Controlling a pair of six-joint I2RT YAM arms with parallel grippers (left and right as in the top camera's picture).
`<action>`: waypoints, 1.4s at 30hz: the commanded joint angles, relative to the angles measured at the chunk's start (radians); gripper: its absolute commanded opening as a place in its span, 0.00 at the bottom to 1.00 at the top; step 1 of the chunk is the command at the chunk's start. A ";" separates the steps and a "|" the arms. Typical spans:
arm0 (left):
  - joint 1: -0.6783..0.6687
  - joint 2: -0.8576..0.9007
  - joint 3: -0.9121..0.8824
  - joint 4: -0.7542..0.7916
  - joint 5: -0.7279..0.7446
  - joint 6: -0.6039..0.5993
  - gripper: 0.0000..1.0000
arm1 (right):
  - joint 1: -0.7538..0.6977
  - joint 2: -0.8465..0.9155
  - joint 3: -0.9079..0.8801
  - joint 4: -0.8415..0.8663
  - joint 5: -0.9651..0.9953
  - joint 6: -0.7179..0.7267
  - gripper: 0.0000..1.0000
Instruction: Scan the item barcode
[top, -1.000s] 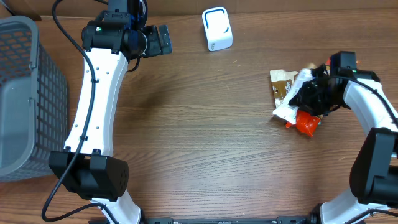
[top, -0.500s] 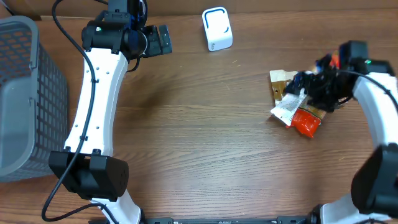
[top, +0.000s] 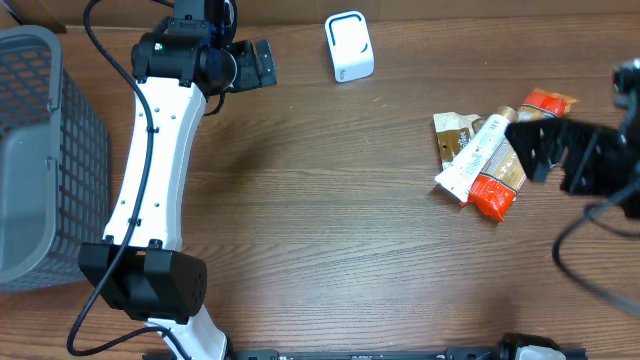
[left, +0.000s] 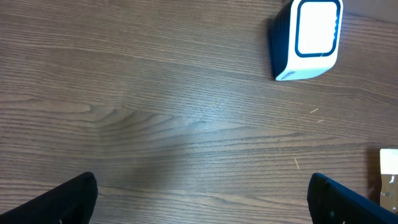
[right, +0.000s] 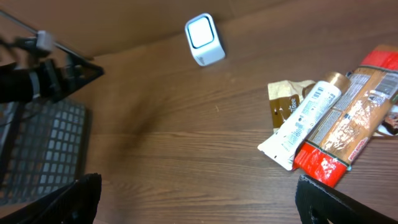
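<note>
This looks like a robot lab bench set up as a shop checkout. On a wood-grain table (top: 320, 240), a white scanner (top: 349, 47) stands at 12 o'clock and a grey mesh basket (top: 40, 150) at 9 o'clock. Retail packets (top: 490, 165) lie at 3 o'clock, and a white arm (top: 150, 190) is based at 7 o'clock.

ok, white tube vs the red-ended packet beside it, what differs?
The white tube is narrower and shorter; the red-ended packet is wider and longer. The tube shows a barcode near its cap; I see one on the packet too. Both lie flat, side by side, on the same diagonal.
</note>
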 joint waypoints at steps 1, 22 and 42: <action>-0.001 0.000 0.010 0.000 -0.003 0.001 1.00 | 0.000 -0.086 0.015 0.000 -0.001 -0.007 1.00; -0.001 0.000 0.010 0.000 -0.003 0.001 1.00 | 0.008 -0.233 -0.185 -0.003 0.202 -0.012 1.00; -0.001 0.000 0.010 0.000 -0.003 0.001 0.99 | 0.148 -0.970 -1.593 1.346 0.221 -0.004 1.00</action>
